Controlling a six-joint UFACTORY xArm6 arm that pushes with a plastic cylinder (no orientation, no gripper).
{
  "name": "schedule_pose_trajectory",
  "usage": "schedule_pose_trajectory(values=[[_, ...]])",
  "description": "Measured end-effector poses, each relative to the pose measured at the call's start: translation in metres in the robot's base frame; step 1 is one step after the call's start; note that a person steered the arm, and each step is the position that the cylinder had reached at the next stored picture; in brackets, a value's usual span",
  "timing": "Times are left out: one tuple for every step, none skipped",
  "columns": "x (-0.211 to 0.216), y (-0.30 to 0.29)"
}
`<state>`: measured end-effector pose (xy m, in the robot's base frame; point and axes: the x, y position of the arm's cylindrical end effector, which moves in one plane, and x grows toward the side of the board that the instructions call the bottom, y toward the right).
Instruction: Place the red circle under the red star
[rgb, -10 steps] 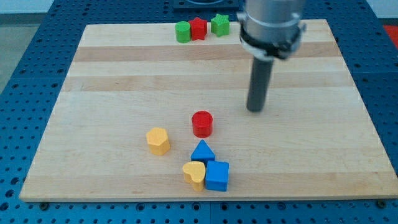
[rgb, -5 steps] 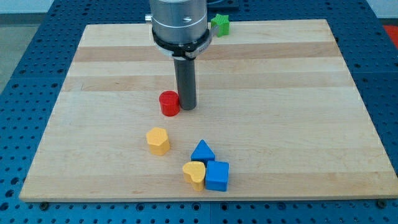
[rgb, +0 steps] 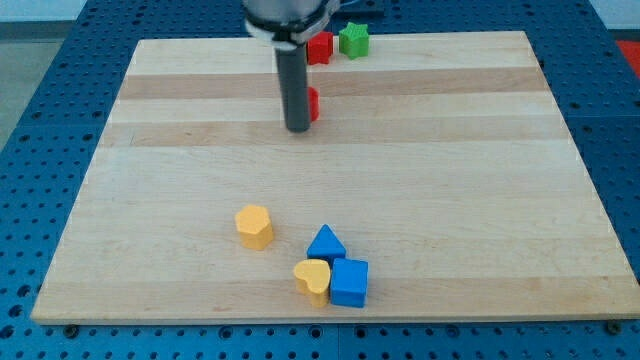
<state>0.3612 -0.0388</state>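
Camera view: no jaws on this arm, so nothing could be gripped; it ended in a dark rod, and my tip (rgb: 298, 129) rested on the wooden board (rgb: 450, 200) in its upper half. The red circle (rgb: 312, 103) sat touching the rod on its right side, mostly hidden behind it, just above my tip. The red star (rgb: 320, 46) lay further toward the view's top from my tip, at the board's far edge, apart from the circle. The green star (rgb: 353, 40) stood just right of the red star. Well below my tip: a yellow block (rgb: 254, 226), a blue triangle (rgb: 325, 243), a yellow heart (rgb: 312, 279) and a blue cube (rgb: 349, 282).
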Motion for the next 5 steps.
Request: schedule_pose_trajectory(values=[[-0.007,0.001],[-0.016,0.000],[-0.054,0.014],[-0.074,0.026],[-0.073,0.026]])
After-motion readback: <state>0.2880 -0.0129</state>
